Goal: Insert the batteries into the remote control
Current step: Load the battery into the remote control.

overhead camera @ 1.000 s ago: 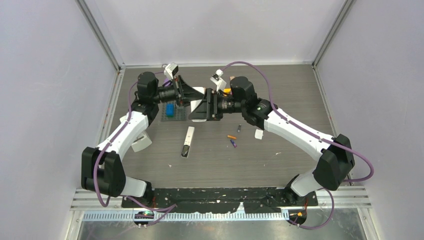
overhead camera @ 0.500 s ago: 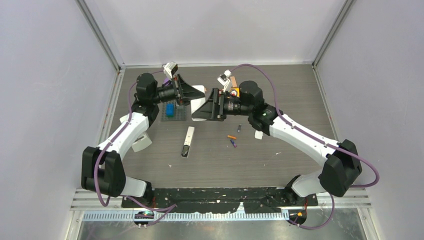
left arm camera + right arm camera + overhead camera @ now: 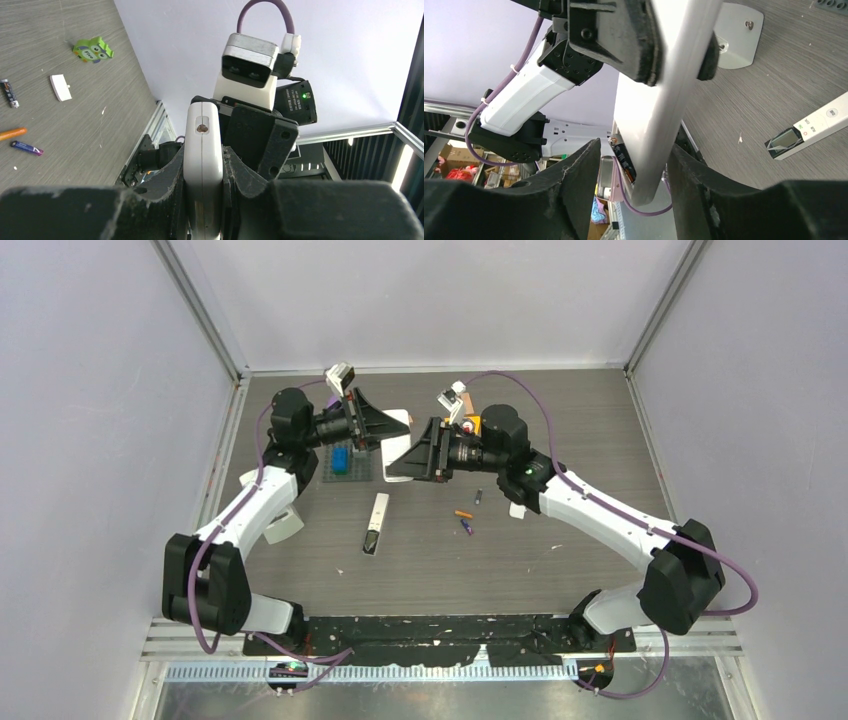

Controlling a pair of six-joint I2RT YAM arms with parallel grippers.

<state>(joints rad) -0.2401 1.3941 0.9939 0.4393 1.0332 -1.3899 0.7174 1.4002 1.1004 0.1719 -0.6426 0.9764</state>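
My left gripper (image 3: 397, 424) is shut on a white remote control (image 3: 202, 150) and holds it above the table's far middle. The right gripper (image 3: 634, 150) stands open around the remote's lower end (image 3: 659, 115), with a gap on each side. One dark battery (image 3: 626, 162) sits in the remote's open compartment. On the table lie three batteries: a dark one (image 3: 478, 496), an orange one (image 3: 462, 513) and a blue-purple one (image 3: 466, 527). The left wrist view shows the same dark battery (image 3: 10, 93), orange battery (image 3: 12, 133) and blue-purple battery (image 3: 26, 148).
A second white remote (image 3: 375, 523) lies on the table in front of the grippers. A small white cover (image 3: 517, 508) rests by the right arm. A grey baseplate (image 3: 352, 475) carries a blue block (image 3: 340, 460). A green toy (image 3: 93, 50) lies farther right.
My right arm has drawn back a little to the right, and its jaws have narrowed. The left gripper has kept still with the remote.
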